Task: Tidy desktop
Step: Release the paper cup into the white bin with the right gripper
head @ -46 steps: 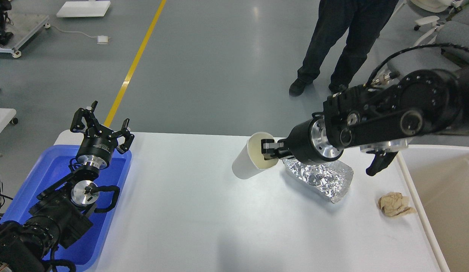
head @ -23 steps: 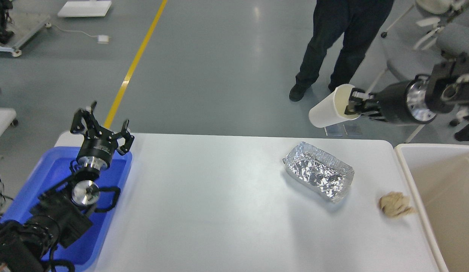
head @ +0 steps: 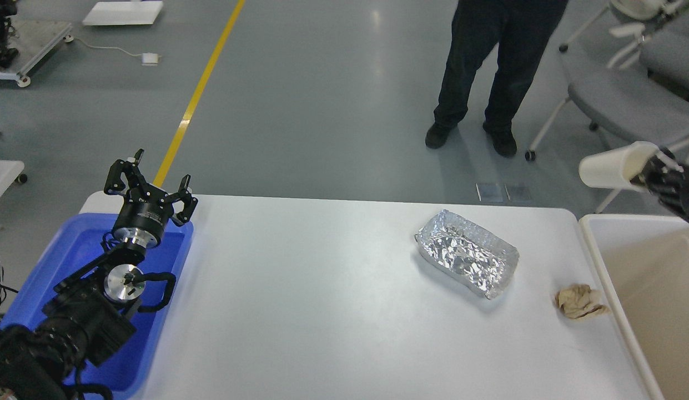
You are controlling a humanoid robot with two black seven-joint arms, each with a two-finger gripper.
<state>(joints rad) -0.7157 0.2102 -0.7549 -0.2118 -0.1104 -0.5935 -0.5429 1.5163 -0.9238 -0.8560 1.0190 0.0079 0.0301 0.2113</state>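
The white desktop [head: 300,311] fills the lower middle of the head view. A crumpled foil tray [head: 467,253] lies on its right part, and a crumpled brown paper ball [head: 579,301] lies near its right edge. My right gripper [head: 648,169] is at the far right, shut on the rim of a white paper cup [head: 613,166], held on its side in the air above the far edge of the cream-white bin [head: 644,278]. My left gripper [head: 149,183] is open and empty above the far end of the blue tray [head: 55,261].
A person in dark trousers [head: 488,72] stands on the floor beyond the table's far edge. Grey chairs [head: 627,100] stand at the far right. A yellow floor line [head: 200,94] runs beyond the table's far left corner.
My right arm has carried the white cup through the air from beside the foil tray to the right, over the bin's far edge. My left arm has not moved.
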